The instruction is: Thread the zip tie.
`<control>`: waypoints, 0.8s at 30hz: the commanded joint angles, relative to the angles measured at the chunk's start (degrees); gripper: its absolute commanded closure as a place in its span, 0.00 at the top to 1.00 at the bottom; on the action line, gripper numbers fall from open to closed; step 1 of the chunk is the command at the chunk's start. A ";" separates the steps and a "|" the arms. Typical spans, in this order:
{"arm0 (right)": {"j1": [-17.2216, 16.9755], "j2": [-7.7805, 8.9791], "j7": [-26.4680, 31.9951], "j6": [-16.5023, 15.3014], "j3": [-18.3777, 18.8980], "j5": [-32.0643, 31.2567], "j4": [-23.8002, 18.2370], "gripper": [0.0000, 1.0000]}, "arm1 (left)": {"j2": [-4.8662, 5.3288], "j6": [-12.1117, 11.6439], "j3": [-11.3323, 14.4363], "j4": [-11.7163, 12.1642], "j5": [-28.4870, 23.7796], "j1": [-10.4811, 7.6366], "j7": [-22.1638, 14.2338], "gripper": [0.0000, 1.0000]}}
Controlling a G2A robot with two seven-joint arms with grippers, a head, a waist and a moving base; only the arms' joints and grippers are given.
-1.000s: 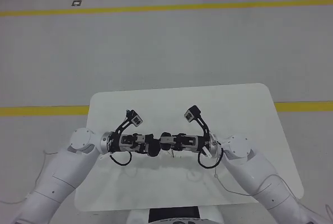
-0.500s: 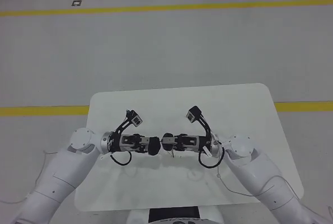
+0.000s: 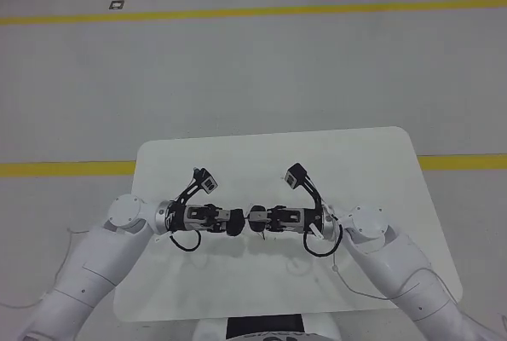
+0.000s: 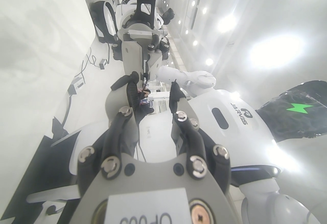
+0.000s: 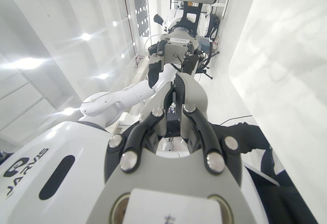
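My two arms meet tip to tip above the middle of the white table [image 3: 364,162]. The right gripper [image 3: 255,218] is shut, its fingers [image 5: 178,87] pressed close on a thin black zip tie [image 3: 262,232] whose loose end hangs just below it. The left gripper [image 3: 237,222] faces it, open, its black pads [image 4: 131,92] spread just short of the right gripper's tip [image 4: 143,74]. A thin dark strand [image 4: 140,133] runs down just below the right fingers. In the right wrist view the left gripper [image 5: 171,68] stands open straight ahead.
Both wrist cameras stick up on black brackets [image 3: 205,180] [image 3: 296,176] above the grippers. A white cable [image 3: 334,264] lies on the table under the right forearm. The table's near edge [image 3: 236,315] lies close to the arms.
The two gripper tips have drawn slightly apart at the table's middle. Both wrists have shifted slightly to the right, and the left gripper's fingers now sit just short of the right gripper's tip.
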 commanded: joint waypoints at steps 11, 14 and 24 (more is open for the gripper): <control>0.34 -0.13 0.01 -0.10 -0.72 0.24 0.55 0.00 | -0.08 0.29 0.46 0.26 0.18 -0.37 0.07 0.13; 0.41 -0.11 0.10 -0.12 -0.68 0.27 0.48 0.00 | -0.11 0.45 0.62 0.37 0.26 -0.55 0.14 0.11; 0.56 -0.12 0.41 -0.32 -0.76 0.71 0.64 0.00 | -0.27 0.71 1.33 1.04 0.58 -1.20 0.31 0.00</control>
